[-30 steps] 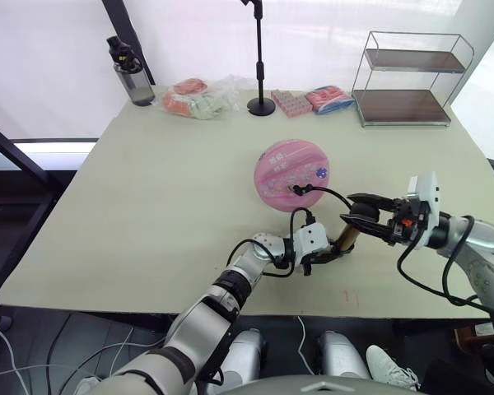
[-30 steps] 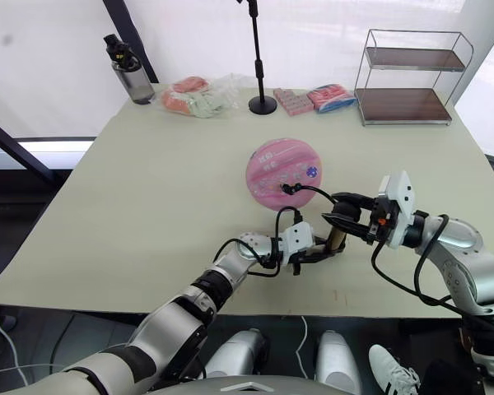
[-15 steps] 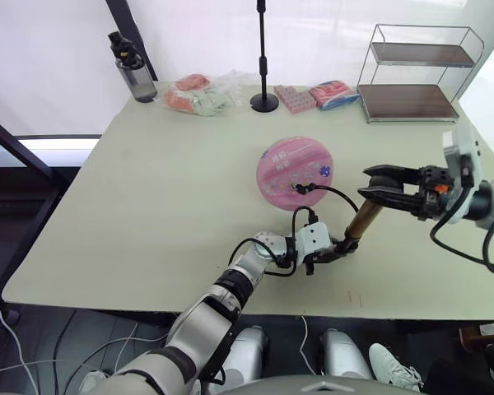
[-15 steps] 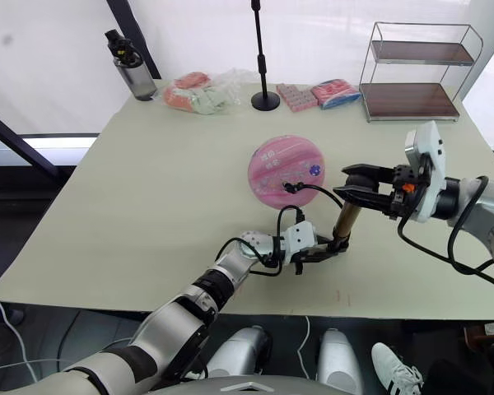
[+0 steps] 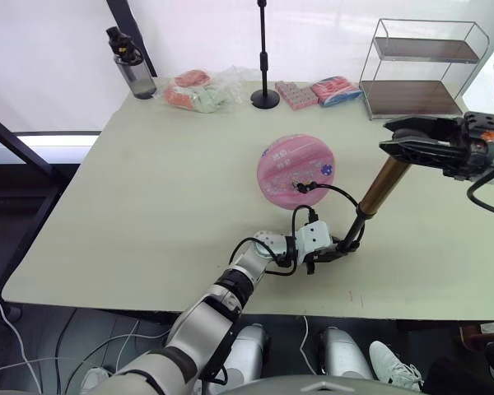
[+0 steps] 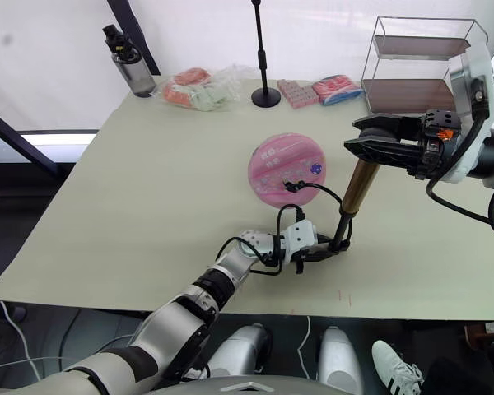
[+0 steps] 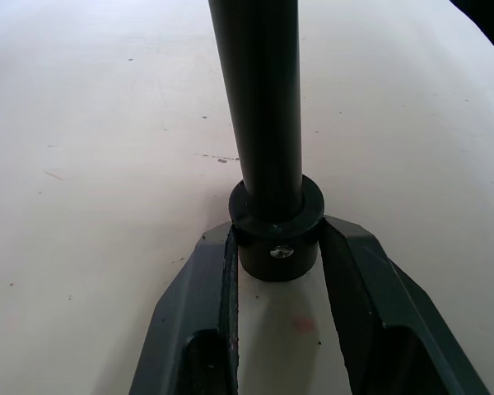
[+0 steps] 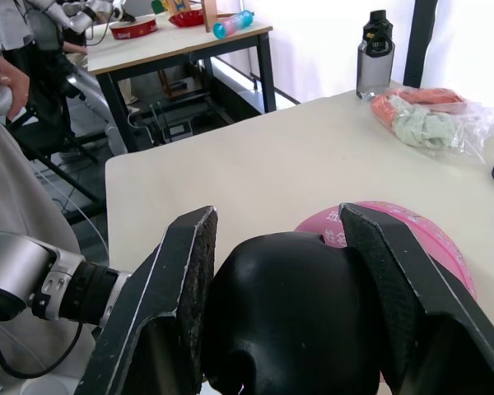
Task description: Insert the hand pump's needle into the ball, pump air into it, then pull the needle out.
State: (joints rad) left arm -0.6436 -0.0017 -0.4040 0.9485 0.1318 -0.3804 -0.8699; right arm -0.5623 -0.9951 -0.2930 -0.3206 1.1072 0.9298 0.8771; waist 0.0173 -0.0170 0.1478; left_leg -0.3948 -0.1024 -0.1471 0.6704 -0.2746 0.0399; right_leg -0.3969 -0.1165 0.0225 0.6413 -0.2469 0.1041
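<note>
The pink ball (image 5: 296,169) rests at the table's middle. The hand pump stands tilted to its right: the gold cylinder (image 5: 384,184) is raised high and a black rod (image 5: 355,228) runs down to the black end cap (image 7: 276,230). My left gripper (image 5: 336,248) is shut on that cap at table level. Up by the shelf, my right gripper (image 5: 393,141) is shut on the black handle (image 8: 288,321). The thin hose (image 5: 339,194) loops from the base to the ball, where the needle's black fitting (image 5: 300,188) meets the surface; the pin is hidden.
At the table's back stand a water bottle (image 5: 128,66), a plastic bag of soft items (image 5: 202,92), a black stand (image 5: 264,100), small packets (image 5: 317,92) and a wire shelf (image 5: 420,62). A person (image 8: 4,82) and another table (image 8: 181,33) appear in the right wrist view.
My right gripper has risen up and to the right with the handle, lifting the gold cylinder and drawing out the black rod. The left gripper and the ball stayed put.
</note>
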